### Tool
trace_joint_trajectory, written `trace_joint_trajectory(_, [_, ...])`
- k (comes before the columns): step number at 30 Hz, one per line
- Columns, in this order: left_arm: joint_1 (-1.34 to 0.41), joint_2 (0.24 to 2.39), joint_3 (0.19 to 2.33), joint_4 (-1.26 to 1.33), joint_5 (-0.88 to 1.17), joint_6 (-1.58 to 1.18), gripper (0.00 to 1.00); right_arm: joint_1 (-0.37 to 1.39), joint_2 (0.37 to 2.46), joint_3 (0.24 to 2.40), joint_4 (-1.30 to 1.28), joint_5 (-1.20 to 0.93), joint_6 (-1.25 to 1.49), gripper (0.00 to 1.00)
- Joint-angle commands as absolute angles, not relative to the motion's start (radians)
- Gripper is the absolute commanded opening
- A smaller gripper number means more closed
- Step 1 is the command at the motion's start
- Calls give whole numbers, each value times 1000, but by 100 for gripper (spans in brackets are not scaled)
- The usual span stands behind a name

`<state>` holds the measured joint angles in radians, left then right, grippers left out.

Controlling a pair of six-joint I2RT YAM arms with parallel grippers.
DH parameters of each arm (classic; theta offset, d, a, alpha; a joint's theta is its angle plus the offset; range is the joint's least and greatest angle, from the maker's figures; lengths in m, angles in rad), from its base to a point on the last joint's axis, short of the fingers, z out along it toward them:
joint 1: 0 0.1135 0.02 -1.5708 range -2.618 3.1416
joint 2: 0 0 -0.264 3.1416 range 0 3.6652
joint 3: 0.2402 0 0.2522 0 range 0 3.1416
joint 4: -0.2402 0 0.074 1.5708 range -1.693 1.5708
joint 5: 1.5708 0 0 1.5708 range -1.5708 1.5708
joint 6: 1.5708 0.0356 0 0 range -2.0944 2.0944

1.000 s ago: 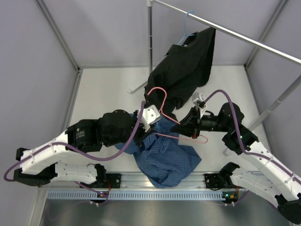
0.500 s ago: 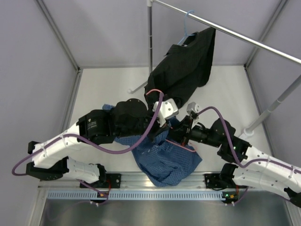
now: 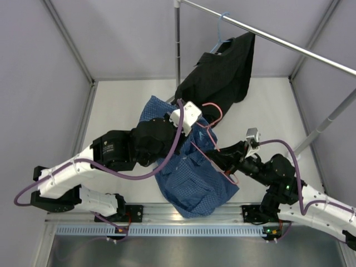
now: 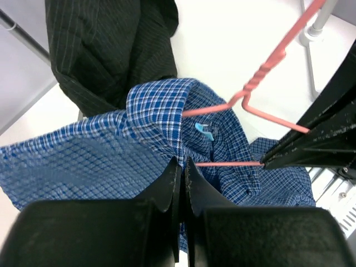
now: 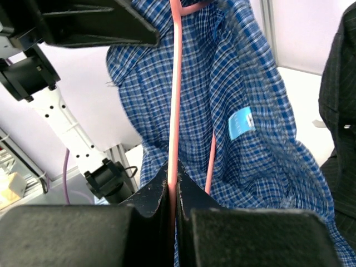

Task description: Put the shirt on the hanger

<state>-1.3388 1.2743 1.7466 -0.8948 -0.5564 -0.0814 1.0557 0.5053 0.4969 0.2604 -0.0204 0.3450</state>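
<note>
Spanning the overhead view, the white table (image 3: 122, 105) has a metal garment rail (image 3: 289, 44) crossing its far right corner. From that rail the black shirt (image 3: 222, 78) hangs on a light blue hanger (image 3: 221, 30), its hem sagging toward the middle of the table.

Just in front of it, the shirt (image 3: 194, 178) is lifted off the surface in a bunched, draped mass between the two arms. Its upper part is held high by the left arm, and its lower folds trail toward the near edge of the table. From the left wrist, the collar (image 4: 161, 105) stands open and turned toward the camera.

The left gripper (image 4: 181, 167) is pinched tight on the blue checked cloth just below the collar, with no gap between its fingers. The right gripper (image 5: 171, 172) is clamped on the hanger (image 5: 176, 83), the pink wire running straight up from between its closed fingers.

Seen from above, the hanger's hook (image 3: 214, 114) pokes out above the collar, beside the left wrist. One pink arm goes through the neck opening into the shirt, toward the left gripper. In the left wrist view, the twisted neck of the wire (image 4: 267, 64) sits above the collar.

A small pale blue label (image 5: 241, 123) shows on the inside of the shirt.
</note>
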Motion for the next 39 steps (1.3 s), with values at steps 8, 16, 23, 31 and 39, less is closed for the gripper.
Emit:
trace_joint_trajectory(8, [-1353, 1354, 1787, -845, -331, -28, 0, 1085, 518, 543, 385, -26, 327, 0])
trace_joint_trajectory(16, [-1361, 1296, 1775, -836, -236, 20, 9, 1086, 465, 471, 472, 26, 333, 0])
trace_joint_trajectory(23, [-1361, 1269, 1821, -830, -227, 132, 90, 1085, 472, 405, 661, -61, 325, 0])
trace_joint_trajectory(31, [-1353, 1192, 1855, -749, -367, 429, 98, 1085, 476, 368, 732, -57, 313, 0])
trace_joint_trajectory(39, [-1257, 1135, 1804, -770, -25, 603, 98, 1085, 459, 408, 563, -129, 292, 0])
